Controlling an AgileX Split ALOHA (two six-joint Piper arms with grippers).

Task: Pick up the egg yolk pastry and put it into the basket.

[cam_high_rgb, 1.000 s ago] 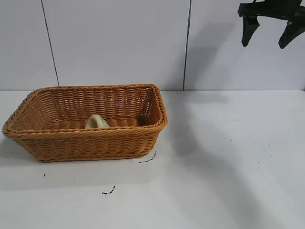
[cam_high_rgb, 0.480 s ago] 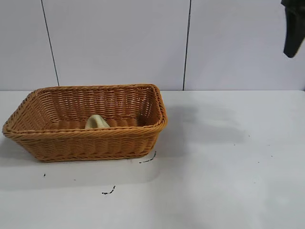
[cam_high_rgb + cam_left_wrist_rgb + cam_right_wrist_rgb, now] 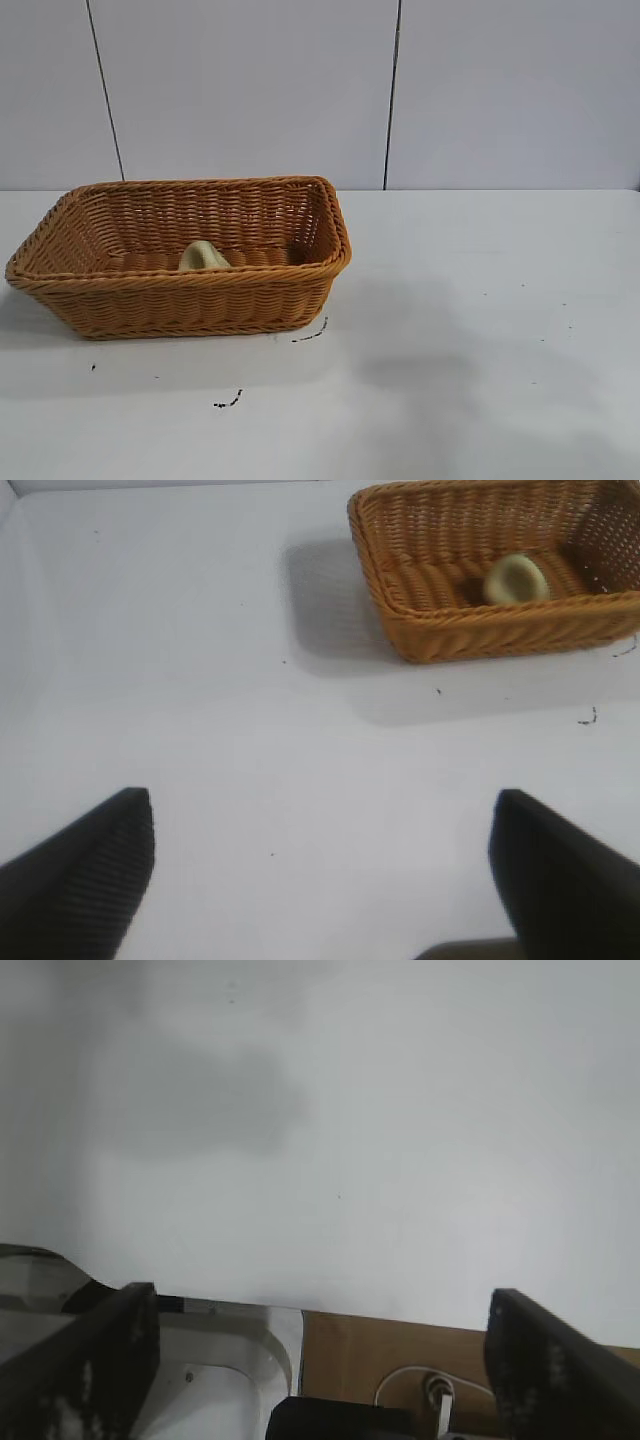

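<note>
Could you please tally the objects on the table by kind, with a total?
Wicker basket: 1
Egg yolk pastry, lying inside the basket: 1
Total: 2

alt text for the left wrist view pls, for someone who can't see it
A pale yellow-green egg yolk pastry lies inside an orange-brown woven basket standing on a white table, far from the camera. In the foreground the left gripper hangs over bare tabletop, its two dark fingers spread wide apart and holding nothing.
</note>
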